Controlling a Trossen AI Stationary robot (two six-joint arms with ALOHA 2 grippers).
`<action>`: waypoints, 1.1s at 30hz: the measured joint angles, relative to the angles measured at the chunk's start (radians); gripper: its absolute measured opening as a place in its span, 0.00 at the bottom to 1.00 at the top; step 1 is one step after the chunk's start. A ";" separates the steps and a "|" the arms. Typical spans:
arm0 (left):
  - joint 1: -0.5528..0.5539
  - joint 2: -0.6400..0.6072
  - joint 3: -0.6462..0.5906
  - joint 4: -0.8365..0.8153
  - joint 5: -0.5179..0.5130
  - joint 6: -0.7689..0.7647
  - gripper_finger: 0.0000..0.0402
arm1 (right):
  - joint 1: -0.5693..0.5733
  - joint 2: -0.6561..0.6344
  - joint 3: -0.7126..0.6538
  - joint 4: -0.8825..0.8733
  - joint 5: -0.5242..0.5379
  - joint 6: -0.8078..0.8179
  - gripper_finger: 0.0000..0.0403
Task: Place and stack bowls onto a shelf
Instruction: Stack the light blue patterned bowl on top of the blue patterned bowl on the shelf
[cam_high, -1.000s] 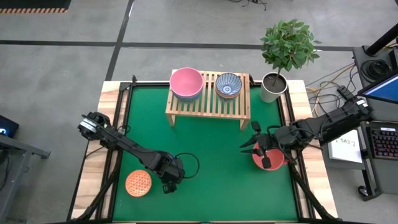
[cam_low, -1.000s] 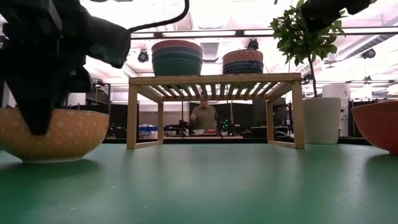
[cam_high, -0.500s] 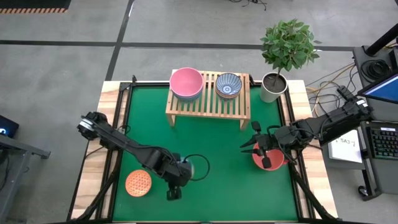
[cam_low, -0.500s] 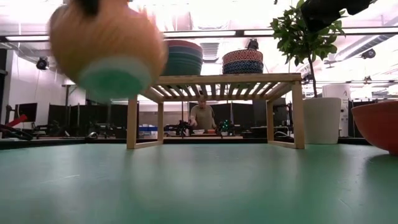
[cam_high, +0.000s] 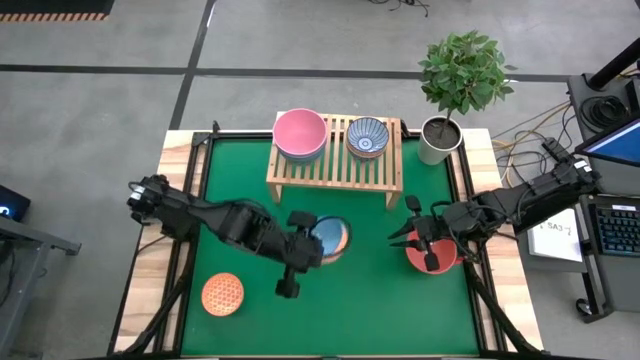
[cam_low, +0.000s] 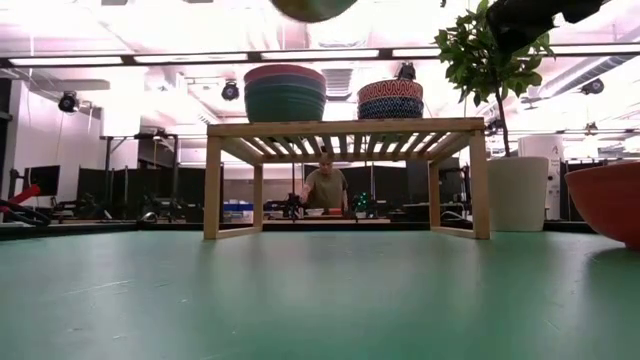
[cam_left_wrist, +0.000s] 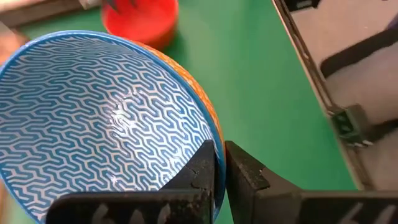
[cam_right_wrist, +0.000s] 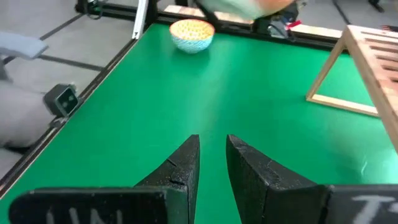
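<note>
My left gripper (cam_left_wrist: 221, 152) is shut on a small bowl (cam_high: 330, 238), blue-patterned inside and orange outside, held in the air over the middle of the green mat. Its underside shows at the top of the low view (cam_low: 312, 8). An orange patterned bowl (cam_high: 222, 294) sits on its foot at the near left. The shelf (cam_high: 335, 165) at the far edge carries a pink-topped stack (cam_high: 300, 133) and a blue patterned bowl (cam_high: 367, 137). My right gripper (cam_right_wrist: 213, 140) hovers slightly open above a red bowl (cam_high: 440, 255) at the right, with nothing between its fingers. My left gripper pinches the bowl's rim (cam_left_wrist: 211, 134), one finger inside the bowl and one on the orange outer wall. The fingers slant down at it from the table's near-left side. The bowl is lifted clear of the mat, mouth up and slightly tilted.
A white pot (cam_high: 438, 140) with a small tree stands just right of the shelf. The shelf's right end (cam_high: 390, 150) is bare slats. The low view shows a person (cam_low: 325, 185) in the room beyond the table. The mat between the shelf and the near edge is open.
My left gripper has risen from the near-left of the mat and swung toward the middle, rolling its wrist. The orange-and-blue bowl went from resting on the mat to lifted clear, tipped on the way and now mouth up. My right arm has kept still.
</note>
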 joint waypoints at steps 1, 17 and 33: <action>0.017 0.000 0.008 0.011 0.000 0.039 0.01 | 0.000 -0.007 0.000 -0.013 -0.016 -0.001 0.17; 0.297 0.008 0.015 0.304 -0.067 0.508 0.01 | 0.000 -0.149 -0.053 -0.044 -0.045 -0.010 0.17; 0.464 0.044 0.013 0.395 0.004 0.640 0.02 | 0.000 -0.176 -0.072 -0.045 -0.044 -0.010 0.17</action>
